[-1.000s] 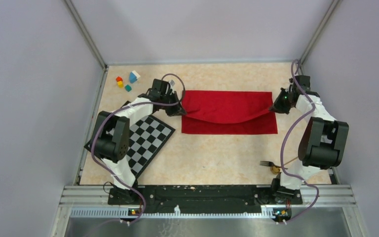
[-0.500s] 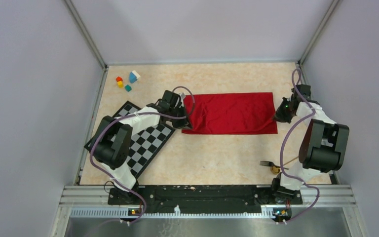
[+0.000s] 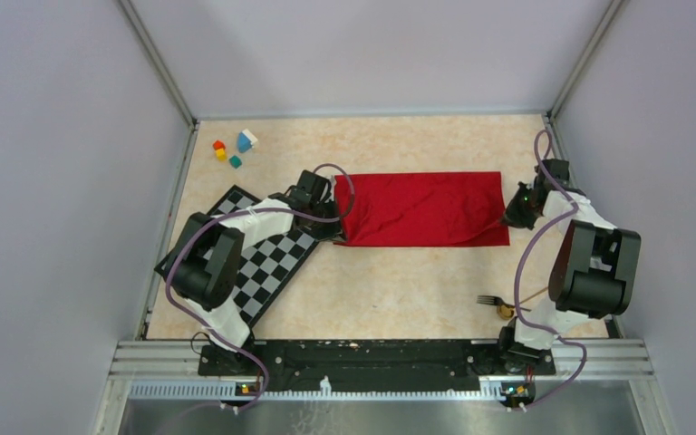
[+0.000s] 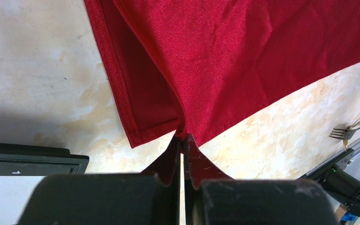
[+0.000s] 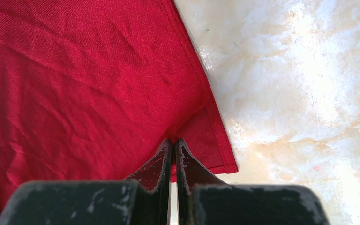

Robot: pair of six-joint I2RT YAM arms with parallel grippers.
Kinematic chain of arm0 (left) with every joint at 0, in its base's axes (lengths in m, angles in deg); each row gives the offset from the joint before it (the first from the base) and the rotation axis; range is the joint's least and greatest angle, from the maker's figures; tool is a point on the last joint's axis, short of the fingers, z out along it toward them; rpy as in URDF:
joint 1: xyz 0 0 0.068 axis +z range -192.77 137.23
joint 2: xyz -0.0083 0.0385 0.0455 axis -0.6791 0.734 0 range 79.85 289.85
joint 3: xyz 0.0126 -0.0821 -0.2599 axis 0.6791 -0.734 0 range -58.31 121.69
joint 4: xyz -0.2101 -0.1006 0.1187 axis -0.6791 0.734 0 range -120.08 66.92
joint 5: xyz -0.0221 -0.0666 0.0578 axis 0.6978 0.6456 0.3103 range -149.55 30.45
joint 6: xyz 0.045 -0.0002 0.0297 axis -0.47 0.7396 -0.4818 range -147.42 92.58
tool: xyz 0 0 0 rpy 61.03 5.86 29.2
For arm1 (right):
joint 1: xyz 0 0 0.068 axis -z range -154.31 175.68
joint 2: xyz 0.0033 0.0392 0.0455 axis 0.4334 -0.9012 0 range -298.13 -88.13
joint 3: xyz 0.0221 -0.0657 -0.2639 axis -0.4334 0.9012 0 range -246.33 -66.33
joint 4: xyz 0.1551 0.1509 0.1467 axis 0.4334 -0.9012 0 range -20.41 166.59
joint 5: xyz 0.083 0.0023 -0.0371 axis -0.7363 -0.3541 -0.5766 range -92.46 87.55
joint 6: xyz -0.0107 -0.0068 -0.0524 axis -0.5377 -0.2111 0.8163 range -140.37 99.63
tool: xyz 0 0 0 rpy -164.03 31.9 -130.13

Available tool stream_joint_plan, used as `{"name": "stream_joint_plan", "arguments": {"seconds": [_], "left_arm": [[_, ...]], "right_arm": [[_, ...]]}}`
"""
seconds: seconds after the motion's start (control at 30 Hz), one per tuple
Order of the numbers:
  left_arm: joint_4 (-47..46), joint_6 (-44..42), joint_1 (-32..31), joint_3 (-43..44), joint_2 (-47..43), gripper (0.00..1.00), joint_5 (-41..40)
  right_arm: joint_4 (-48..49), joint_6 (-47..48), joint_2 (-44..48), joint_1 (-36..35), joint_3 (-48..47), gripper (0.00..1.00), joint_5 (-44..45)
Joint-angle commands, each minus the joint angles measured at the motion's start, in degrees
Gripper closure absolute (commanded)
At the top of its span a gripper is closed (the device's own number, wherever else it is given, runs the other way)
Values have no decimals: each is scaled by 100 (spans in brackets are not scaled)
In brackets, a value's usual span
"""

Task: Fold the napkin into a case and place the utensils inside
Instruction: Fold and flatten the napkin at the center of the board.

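The red napkin [image 3: 421, 208] lies folded over itself as a wide strip in the middle of the table. My left gripper [image 3: 337, 232] is shut on the upper layer's near-left corner; in the left wrist view the cloth [image 4: 243, 56] bunches at the gripper [image 4: 183, 138]. My right gripper [image 3: 507, 221] is shut on the near-right corner, and the right wrist view shows the napkin [image 5: 84, 75] pinched in the gripper [image 5: 174, 141] just above the lower layer's hem. The fork [image 3: 488, 300] and the spoon [image 3: 507, 312] lie near the right arm's base.
A black-and-white checkered mat [image 3: 272, 263] lies tilted under the left arm, left of the napkin. Several small coloured blocks [image 3: 234, 148] sit at the far left corner. Metal rails and grey walls border the table.
Both grippers have drawn the napkin's upper layer toward the near edge and lowered it. The sagging fold has flattened, and the top layer now almost covers the bottom one.
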Motion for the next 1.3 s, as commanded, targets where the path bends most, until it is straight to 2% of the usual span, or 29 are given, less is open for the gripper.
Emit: {"name": "stream_joint_plan", "arguments": {"seconds": [0.0, 0.83, 1.03, 1.27], "left_arm": [[-33, -106, 21, 3, -52, 100, -61], [-37, -146, 27, 114, 220, 98, -150], [51, -122, 20, 142, -50, 98, -338], [191, -196, 20, 255, 93, 94, -396]], "right_arm": [[177, 11, 210, 27, 61, 100, 87], [347, -25, 108, 21, 296, 100, 53], [322, -17, 135, 27, 279, 100, 56], [322, -25, 146, 23, 306, 100, 56]]}}
